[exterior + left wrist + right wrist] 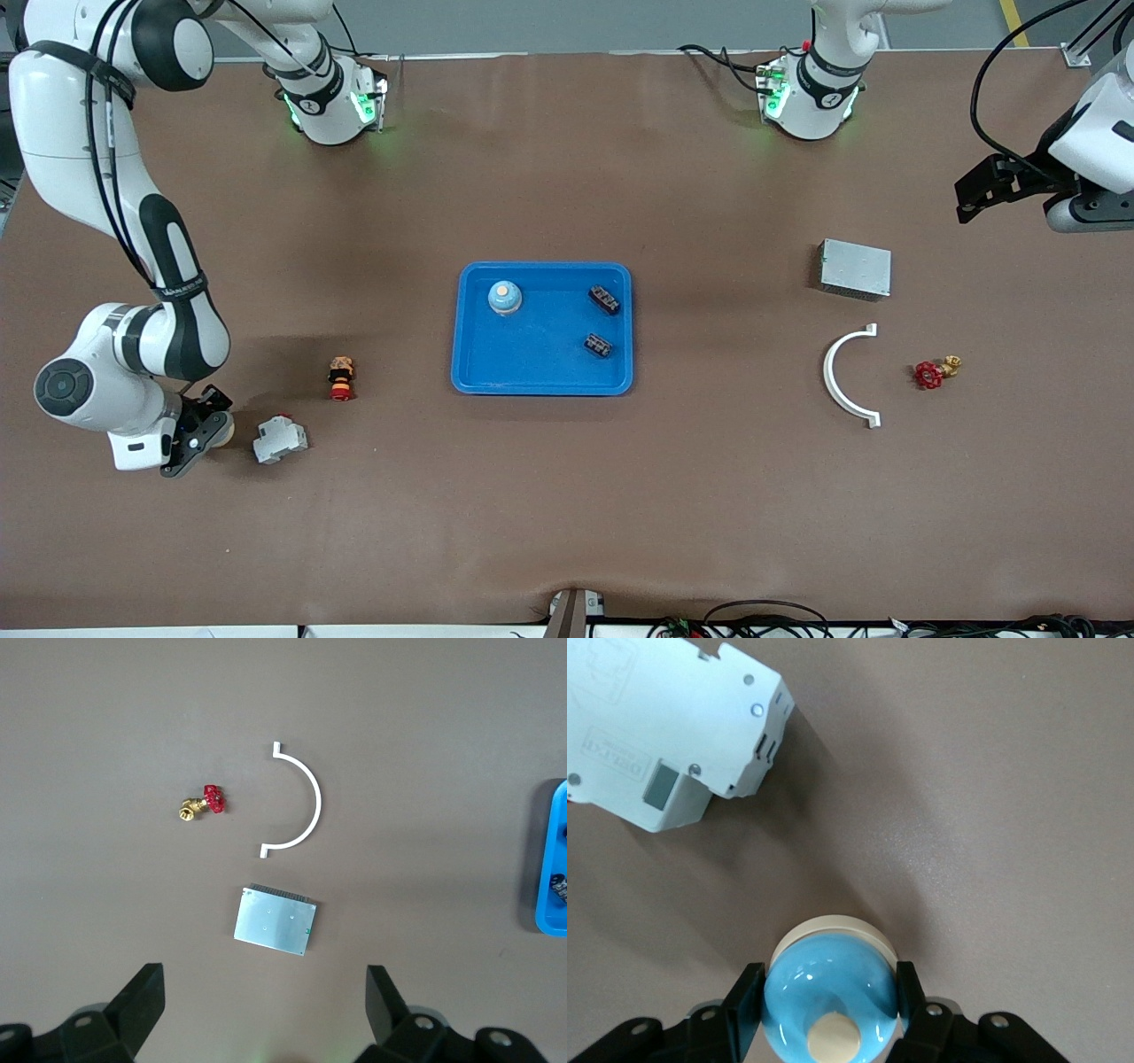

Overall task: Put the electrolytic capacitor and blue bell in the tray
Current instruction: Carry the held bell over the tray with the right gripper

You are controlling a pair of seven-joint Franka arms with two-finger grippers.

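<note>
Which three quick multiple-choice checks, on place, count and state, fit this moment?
1. The white breaker lies: A on the red valve; B on the table beside the right hand; C up in the air.
2. Black parts in the tray: A none; B four; C two.
3. The right hand is: A shut on a blue bell; B open; C out of view.
Answers: 1 B, it sits by that hand, nearer the front camera than the tray. 2 C, two show on the blue floor. 3 A, it clamps the bell; the left hand waits open over its arm's end of the table.
</note>
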